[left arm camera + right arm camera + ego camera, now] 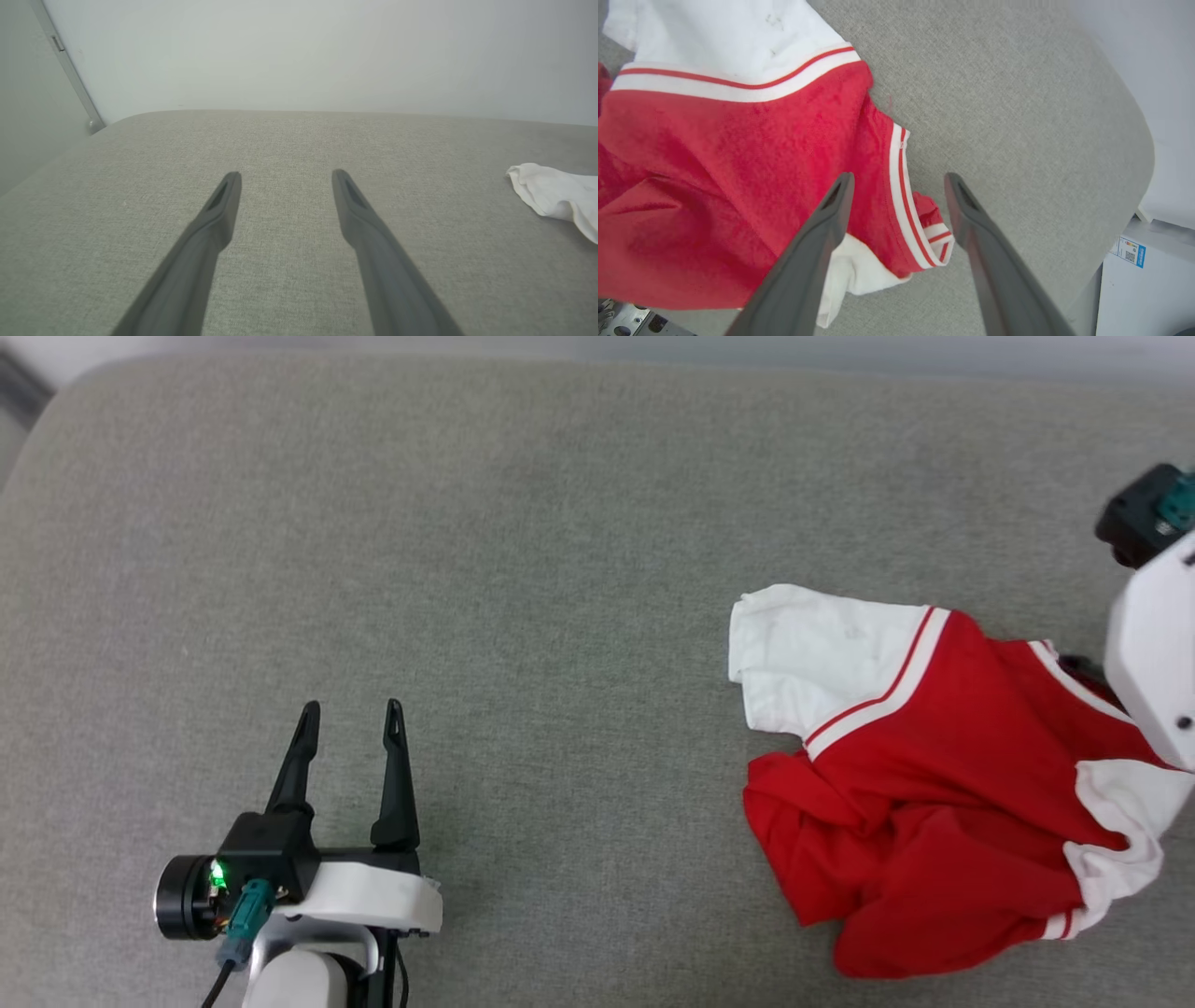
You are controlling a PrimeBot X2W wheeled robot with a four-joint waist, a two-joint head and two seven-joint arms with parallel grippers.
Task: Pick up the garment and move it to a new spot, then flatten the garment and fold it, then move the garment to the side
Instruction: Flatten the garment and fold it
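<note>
head view: left gripper (353, 709) spread, empty, well apart from crumpled garment (934, 784); right gripper (898, 177) spread over its striped edge.

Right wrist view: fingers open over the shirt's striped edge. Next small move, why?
Probably lower the right gripper and close on the striped edge of the garment. Its fingers stand apart with that edge between the tips in the right wrist view, and the garment lies crumpled on the grey cushion, not yet lifted. The left gripper is open and far off.
</note>
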